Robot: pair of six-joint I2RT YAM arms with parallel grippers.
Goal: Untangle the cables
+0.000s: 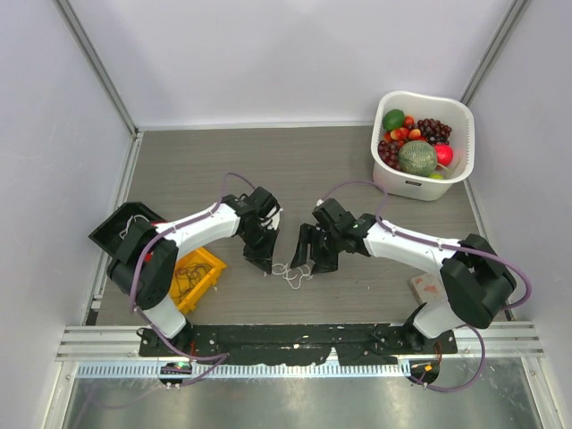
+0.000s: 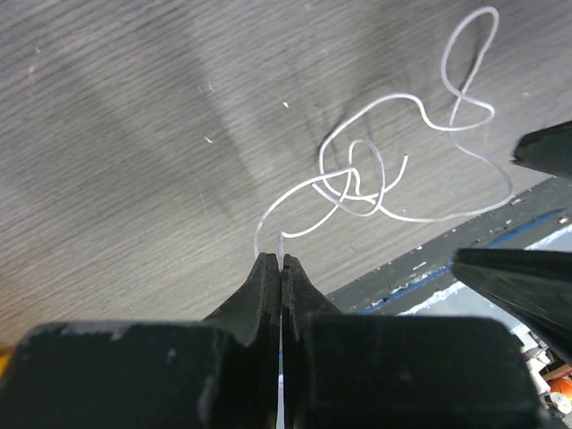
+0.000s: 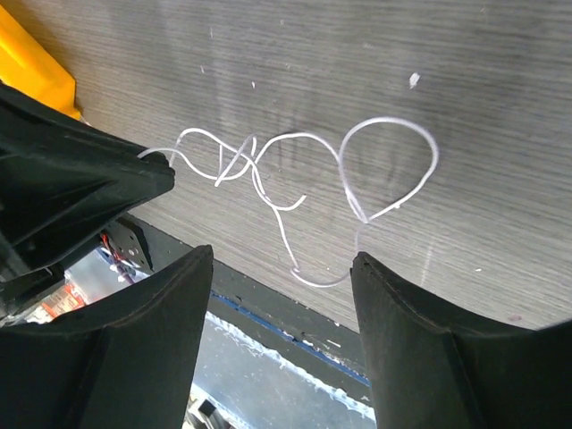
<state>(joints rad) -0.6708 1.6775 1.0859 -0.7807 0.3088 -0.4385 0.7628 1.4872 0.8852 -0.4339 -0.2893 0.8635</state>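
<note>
Cables [image 1: 291, 273] [image 2: 350, 183] [image 3: 253, 165]: thin white wire in loose crossing loops, flat on the grey worktop [image 1: 313, 170] near its front edge, between the two pincers. One knot of overlapping loops sits at the left end and one wide open loop at the right.

Left pincer [image 1: 268, 264] [image 2: 280, 261]: jaws pressed together, clamped on a wire end at the very tips. The rest of the wire trails away toward the right arm.

Right pincer [image 1: 308, 262] [image 3: 281, 259]: jaws wide apart, over the near bend of the wire, not touching it. Its fingers [image 2: 527, 277] crowd the right side of the left wrist view.

Surroundings:
- Black base strip [image 1: 286, 335] [image 2: 429, 268] runs just beside the near loops.
- Yellow bin [image 1: 213, 261] [image 3: 36, 71] is close in front of the left arm, with thin dark wires inside.
- Black tray [image 1: 112, 231] lies at the far left.
- White basket [image 1: 413, 186] of fruit stands in the far right corner, well apart from the cables.
- Small pinkish flat thing [image 1: 427, 286] sits by the right arm's base; too small to tell what.
</note>
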